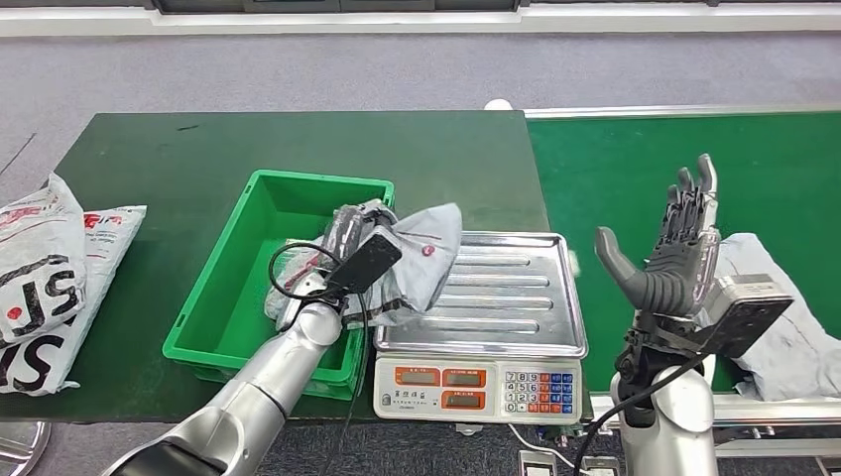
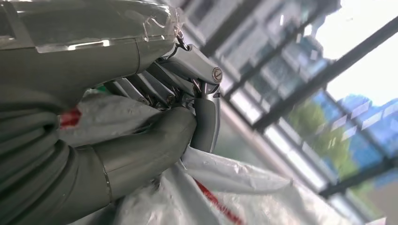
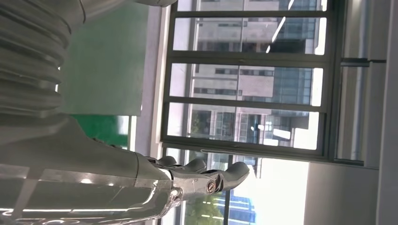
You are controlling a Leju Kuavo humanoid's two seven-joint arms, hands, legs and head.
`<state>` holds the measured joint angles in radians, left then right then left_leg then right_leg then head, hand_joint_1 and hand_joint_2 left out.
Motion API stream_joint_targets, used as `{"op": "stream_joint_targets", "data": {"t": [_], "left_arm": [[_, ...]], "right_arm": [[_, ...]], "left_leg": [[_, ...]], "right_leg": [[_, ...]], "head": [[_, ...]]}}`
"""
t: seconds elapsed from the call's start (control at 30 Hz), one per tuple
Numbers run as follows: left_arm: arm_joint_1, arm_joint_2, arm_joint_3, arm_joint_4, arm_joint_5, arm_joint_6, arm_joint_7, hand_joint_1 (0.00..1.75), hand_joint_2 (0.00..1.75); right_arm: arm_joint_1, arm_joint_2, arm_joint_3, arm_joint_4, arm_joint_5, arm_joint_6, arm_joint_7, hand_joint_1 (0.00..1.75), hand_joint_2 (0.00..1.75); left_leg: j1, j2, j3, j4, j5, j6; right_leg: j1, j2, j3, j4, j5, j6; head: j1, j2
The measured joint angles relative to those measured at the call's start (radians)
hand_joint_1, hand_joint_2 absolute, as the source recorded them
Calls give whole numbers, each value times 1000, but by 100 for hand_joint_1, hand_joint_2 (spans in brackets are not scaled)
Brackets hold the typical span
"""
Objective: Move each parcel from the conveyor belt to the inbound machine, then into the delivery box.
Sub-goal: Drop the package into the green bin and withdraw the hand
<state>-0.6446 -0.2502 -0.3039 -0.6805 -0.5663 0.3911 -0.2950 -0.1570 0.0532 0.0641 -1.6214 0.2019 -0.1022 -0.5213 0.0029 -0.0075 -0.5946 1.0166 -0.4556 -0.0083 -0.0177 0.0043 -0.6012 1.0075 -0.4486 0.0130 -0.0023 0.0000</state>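
The left hand [image 1: 349,248] is clutching a grey parcel [image 1: 421,243] that is hanging across the gap between the scale's steel tray [image 1: 516,297] and the green delivery box [image 1: 228,317], so by my reading the weighing is over and only the drop into the box, toward nine o'clock, is left for this one. The right hand [image 1: 674,253] is standing upright with fingers spread and nothing in it, while another grey parcel [image 1: 783,327] is waiting on the green conveyor belt [image 1: 635,169] at its three o'clock. The box's near wall is rising just under the left wrist, with bare green floor showing toward nine o'clock for the parcel to settle into.
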Motion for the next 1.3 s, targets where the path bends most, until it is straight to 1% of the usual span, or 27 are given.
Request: {"op": "stream_joint_targets", "data": {"t": [0.1,0.37,0.47,0.57,0.7,1.0,1.07,1.13,1.17,1.2,1.23,1.3], "left_arm": [[12,7,22,-47,-2,41,-6,175,175],[29,15,43,-99,-1,45,-6,175,175],[34,17,45,-108,-15,79,-5,175,175],[41,23,55,-127,-52,156,22,175,175],[49,47,77,-147,-132,209,98,175,175],[61,58,95,-166,-155,238,99,175,175],[79,64,118,-207,-175,267,83,175,175],[118,72,162,-320,-249,287,85,175,175],[134,76,181,-373,-300,283,103,175,175],[142,79,191,-407,-358,261,140,175,175],[140,81,192,-411,-419,226,184,175,175],[126,85,192,-406,-576,116,298,175,175]], "right_arm": [[3,0,0,0,6,-6,0,0,175],[3,1,0,0,7,-7,0,0,175],[3,2,0,0,7,-7,0,0,175],[4,3,0,0,8,-11,0,0,175],[12,7,0,0,14,-21,4,0,175],[22,7,0,-1,15,-26,5,0,175],[34,8,0,-6,15,-29,5,0,175],[55,10,0,-19,18,-33,5,0,175],[63,12,0,-25,20,-33,4,0,175],[68,14,0,-30,23,-32,5,0,175],[68,15,0,-32,27,-27,7,0,175],[66,20,0,-39,37,-12,17,0,175]], "left_leg": [[0,0,0,0,0,0],[0,0,0,0,0,0],[0,0,0,0,0,0],[0,0,0,0,0,0],[0,0,0,0,0,0],[1,0,0,0,0,0],[1,0,0,0,0,0],[1,0,-1,0,0,0],[0,0,-1,0,0,0],[0,0,-1,0,0,0],[0,0,-1,0,0,0],[0,0,-1,0,0,0]], "right_leg": [[0,0,0,0,0,0],[0,0,0,0,0,0],[0,0,0,0,0,0],[0,0,0,0,0,0],[0,0,0,0,0,0],[1,0,0,0,0,0],[1,0,0,0,0,0],[1,0,-1,0,-1,-1],[0,0,-1,0,-1,-1],[0,0,-1,0,-1,-1],[0,-1,-1,0,-1,-1],[0,-1,-1,0,-1,-1]], "head": [[0,0],[0,0],[0,0],[0,0],[0,0],[0,0],[0,0],[0,0],[0,0],[0,0],[0,0],[0,0]]}}
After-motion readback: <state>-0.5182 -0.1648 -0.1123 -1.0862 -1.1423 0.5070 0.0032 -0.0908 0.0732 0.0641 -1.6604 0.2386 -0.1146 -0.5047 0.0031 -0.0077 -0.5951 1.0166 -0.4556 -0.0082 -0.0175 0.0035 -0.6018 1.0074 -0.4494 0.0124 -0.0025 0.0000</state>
